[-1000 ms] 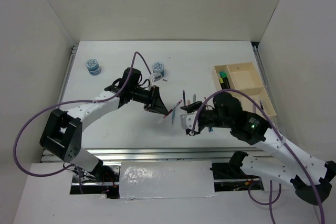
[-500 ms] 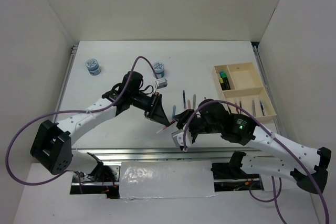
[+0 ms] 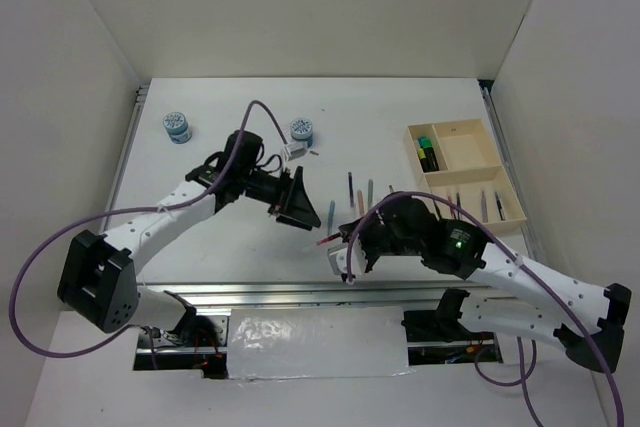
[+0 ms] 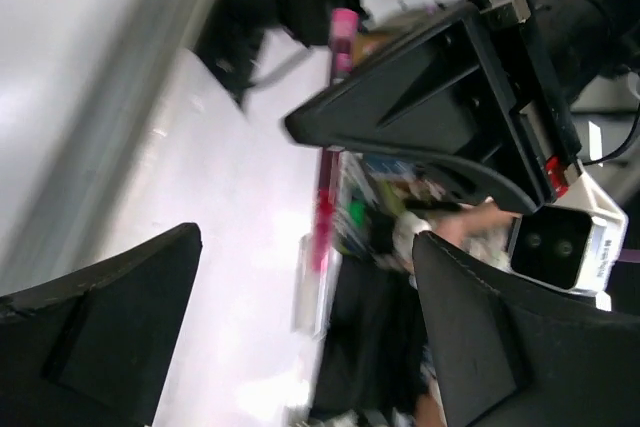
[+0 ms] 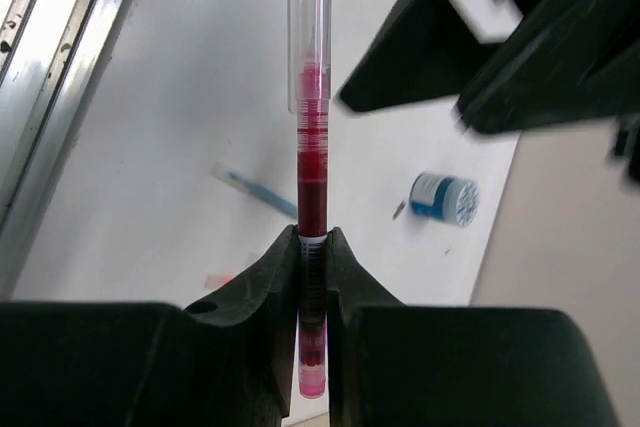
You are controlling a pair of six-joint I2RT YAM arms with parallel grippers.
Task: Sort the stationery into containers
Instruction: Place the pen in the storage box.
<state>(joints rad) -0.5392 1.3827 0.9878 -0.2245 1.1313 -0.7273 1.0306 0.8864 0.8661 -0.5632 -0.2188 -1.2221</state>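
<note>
The top view looks down on the whole tabletop (image 3: 400, 117); each wrist view peers closely along its own jaws, both sharing the red pen (image 5: 311, 177).

White tabletop (image 3: 400, 117), pale enclosure walls (image 3: 300, 7), metal rail (image 3: 300, 294) along near edge

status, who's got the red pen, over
Right tool shut on red pen. Left tool open, empty, just off the pen. Tray not yet reached.
</note>
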